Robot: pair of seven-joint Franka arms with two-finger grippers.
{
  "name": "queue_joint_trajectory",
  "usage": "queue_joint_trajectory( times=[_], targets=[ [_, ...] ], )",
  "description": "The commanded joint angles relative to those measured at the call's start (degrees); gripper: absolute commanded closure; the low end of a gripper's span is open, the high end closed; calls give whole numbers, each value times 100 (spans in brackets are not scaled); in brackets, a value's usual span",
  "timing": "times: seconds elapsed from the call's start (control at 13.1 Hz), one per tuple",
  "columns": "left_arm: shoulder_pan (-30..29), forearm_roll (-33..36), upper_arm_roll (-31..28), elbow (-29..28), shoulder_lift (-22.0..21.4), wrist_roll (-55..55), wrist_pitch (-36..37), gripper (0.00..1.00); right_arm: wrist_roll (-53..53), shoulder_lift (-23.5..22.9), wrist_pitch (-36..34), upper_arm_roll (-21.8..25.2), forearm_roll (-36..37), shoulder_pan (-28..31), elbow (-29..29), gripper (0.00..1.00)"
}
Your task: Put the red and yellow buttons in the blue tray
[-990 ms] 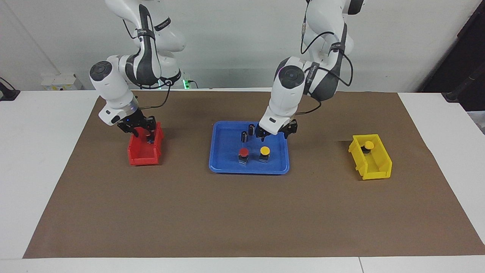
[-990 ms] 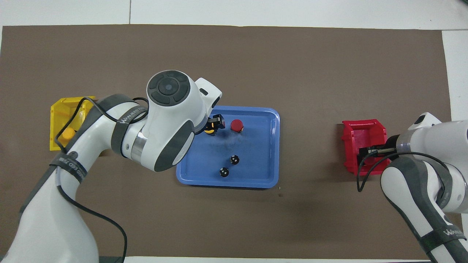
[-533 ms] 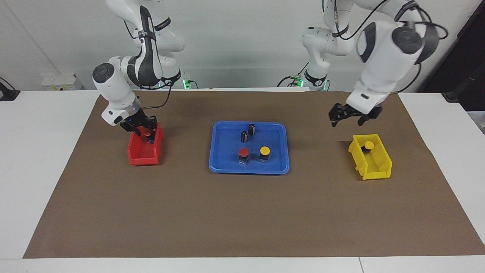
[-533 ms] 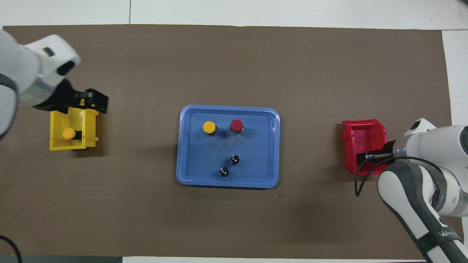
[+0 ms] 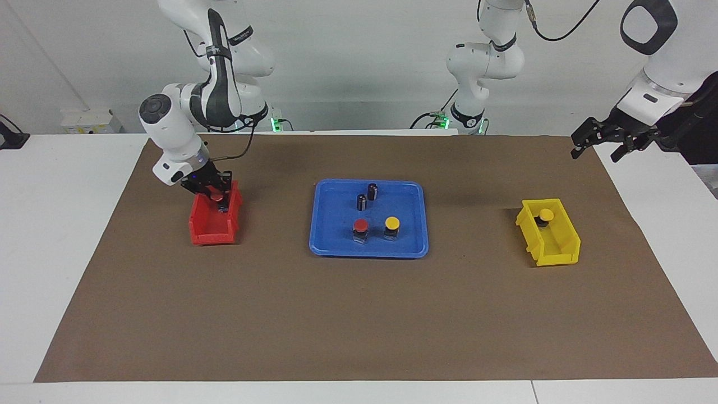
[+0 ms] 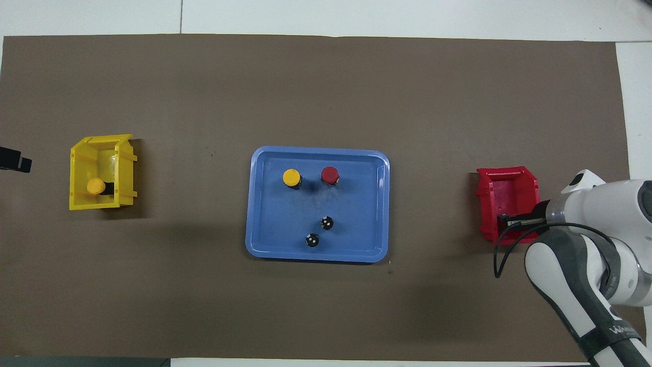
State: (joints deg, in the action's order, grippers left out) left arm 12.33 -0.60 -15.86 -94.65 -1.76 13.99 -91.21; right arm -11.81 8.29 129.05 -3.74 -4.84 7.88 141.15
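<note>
The right end effector point(image 5: 212, 193), left of frame, appears clamped on a red button point(image 5: 215, 197) in the red bin point(image 5: 208, 233); it must lift toward the centre blue tray point(image 5: 328, 224) (one red, one yellow button there). The left end effector point(image 5: 601, 141), fingers apart, waits upper right.

A brown mat point(image 5: 359, 314) covers the table point(image 5: 50, 235), bearing blue tray point(image 5: 322, 244) and two bins point(image 5: 208, 234).

The left gripper point(image 5: 600, 143) hangs high at three o'clock, fingers spread; the right gripper point(image 5: 208, 188) dips low at nine o'clock.
</note>
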Motion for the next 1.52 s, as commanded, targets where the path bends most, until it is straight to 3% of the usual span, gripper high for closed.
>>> queue_joint_trajectory(
  times=[0.0, 0.23, 0.46, 0.69, 0.91, 1.14, 1.37, 1.45],
  targets=[
    [-98, 244, 47, 69, 35, 208, 59, 0, -209, -177, -928, -48, -53, 82, -865, 67],
    [-108, 253, 39, 78, 35, 218, 59, 0, 281, -810, -2153, -109, -17, -250, -2588, 67],
    [-116, 253, 48, 78, 35, 209, 68, 0, 2009, -1285, -2201, -109, 158, -1514, -3523, 67],
    [-116, 253, 48, 52, 26, 209, 59, 0, 3733, -1750, -1060, -109, 141, -2596, -3516, 66],
    [-108, 244, 65, -245, -113, 122, -107, 0, 4299, -2111, -479, -109, 141, -3072, -3384, 66],
    [-37, 218, 91, -1317, -378, -291, -1423, 10, 4389, -2235, 31, -109, 159, -3118, -3086, 65],
    [-46, 34, 91, -1837, -89, -292, -2259, 22, 4406, -2279, 427, -109, 150, -3205, -2769, 62],
    [-37, 33, 91, -1969, 34, -292, -2479, 25, 4380, -2340, 472, -109, 159, -3223, -2751, 57]
  ],
)
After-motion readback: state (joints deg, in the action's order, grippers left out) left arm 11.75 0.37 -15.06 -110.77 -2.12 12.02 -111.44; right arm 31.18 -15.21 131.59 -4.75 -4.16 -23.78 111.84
